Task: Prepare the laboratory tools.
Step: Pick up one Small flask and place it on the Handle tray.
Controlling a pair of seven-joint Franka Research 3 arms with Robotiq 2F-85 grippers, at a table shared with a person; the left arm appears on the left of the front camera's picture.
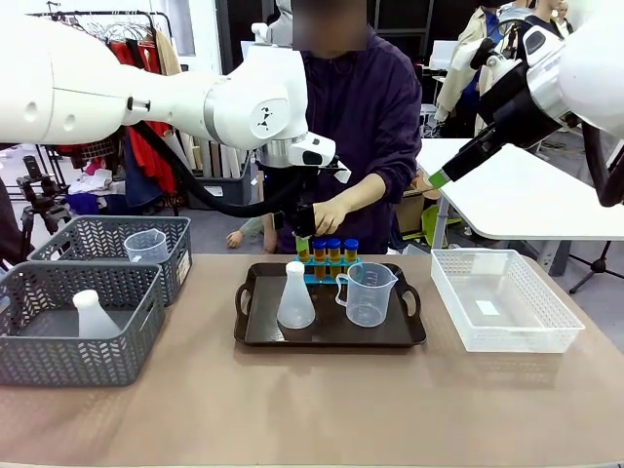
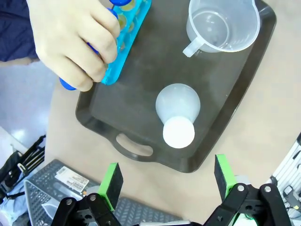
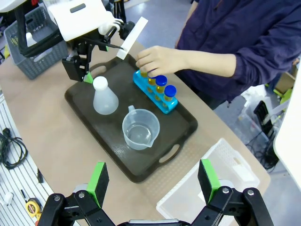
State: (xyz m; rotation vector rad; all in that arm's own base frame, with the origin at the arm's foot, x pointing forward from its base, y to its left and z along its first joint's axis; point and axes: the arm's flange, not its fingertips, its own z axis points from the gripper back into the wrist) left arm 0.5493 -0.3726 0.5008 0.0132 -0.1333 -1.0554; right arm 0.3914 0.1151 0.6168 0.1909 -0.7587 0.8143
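A dark tray (image 1: pixel 258 331) carries a whitish conical flask (image 1: pixel 295 297), a clear measuring beaker (image 1: pixel 369 292) and a blue rack (image 1: pixel 314 278) of amber tubes (image 1: pixel 334 251) with blue caps. A person's hand (image 1: pixel 327 216) grips a tube at the rack's left end. My left gripper (image 1: pixel 304 222) hangs open above the tray's back left, close to that hand. In its wrist view the flask (image 2: pixel 178 110), beaker (image 2: pixel 225 23) and hand (image 2: pixel 75 42) lie beyond its empty gripper (image 2: pixel 168 175). My right gripper (image 1: pixel 444 175) is raised at the upper right, open and empty (image 3: pixel 153 178).
Two grey lattice baskets stand at the left: the front one (image 1: pixel 39 361) holds another flask (image 1: pixel 93 314), the rear one (image 1: pixel 97 234) another beaker (image 1: pixel 146 246). A white lattice basket (image 1: pixel 546 336) sits right of the tray. Bare tabletop runs along the near edge.
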